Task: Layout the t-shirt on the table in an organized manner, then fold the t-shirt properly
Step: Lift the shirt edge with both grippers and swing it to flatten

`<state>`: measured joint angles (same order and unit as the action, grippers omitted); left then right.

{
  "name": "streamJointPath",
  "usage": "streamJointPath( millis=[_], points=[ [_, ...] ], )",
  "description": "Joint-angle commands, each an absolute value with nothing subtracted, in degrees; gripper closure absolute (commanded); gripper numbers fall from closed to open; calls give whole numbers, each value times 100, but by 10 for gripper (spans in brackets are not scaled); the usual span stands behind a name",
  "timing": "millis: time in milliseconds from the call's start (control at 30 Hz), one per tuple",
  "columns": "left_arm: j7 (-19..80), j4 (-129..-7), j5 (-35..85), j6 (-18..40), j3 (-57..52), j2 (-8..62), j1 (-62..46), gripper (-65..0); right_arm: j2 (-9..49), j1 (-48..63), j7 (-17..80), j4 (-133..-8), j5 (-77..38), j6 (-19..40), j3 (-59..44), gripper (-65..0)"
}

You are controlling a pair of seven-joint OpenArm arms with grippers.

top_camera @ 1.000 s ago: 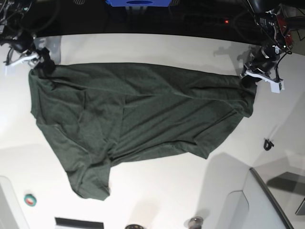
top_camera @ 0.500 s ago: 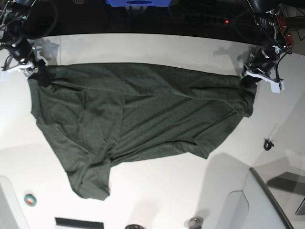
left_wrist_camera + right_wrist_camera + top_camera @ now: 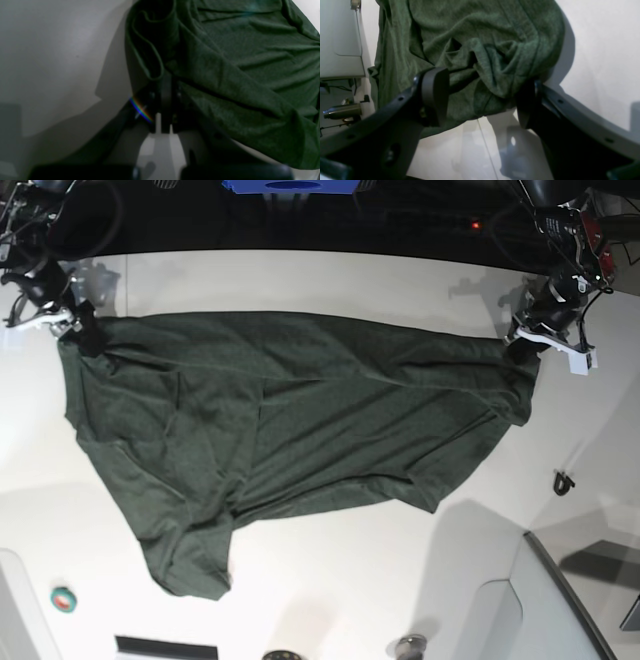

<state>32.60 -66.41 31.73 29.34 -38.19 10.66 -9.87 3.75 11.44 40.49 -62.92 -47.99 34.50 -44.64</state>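
Base view shows the t-shirt (image 3: 290, 440) spread wide but rumpled across the table (image 3: 330, 280), one loose part trailing toward 7 o'clock. My left gripper (image 3: 522, 340) at 3 o'clock is clamped tight on a hem corner. My right gripper (image 3: 80, 332) at 9 o'clock has its jaws apart around a bunched corner, pads not pressing the cloth. The fabric is light, soft and limp; I judge it will sag and drag, so edge corners and seams are the best holds. Compared with 1 second ago, my right gripper sits slightly farther toward 9 o'clock.
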Motion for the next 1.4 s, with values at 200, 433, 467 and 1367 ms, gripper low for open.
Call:
streamJointPath(
  millis=[200, 433, 467, 1367],
  points=[
    [3169, -6712, 3257, 2976, -3820, 1235, -980, 0, 409, 1068, 4233, -6185, -4549, 3284, -4453, -407],
    [3178, -6712, 3257, 2976, -3820, 1279, -1033, 0, 514, 989, 4057, -5921, -4549, 3284, -4409, -243],
    [3178, -6721, 3257, 2976, -3820, 1270, -1042, 0, 514, 989, 4075, -5921, -4549, 3284, -4409, -165],
    [5095, -8699, 3275, 2993, -3996, 1613, -1437, 0, 470, 1015, 5974, -8752, -4576, 2290, -4470, -8]
  ],
)
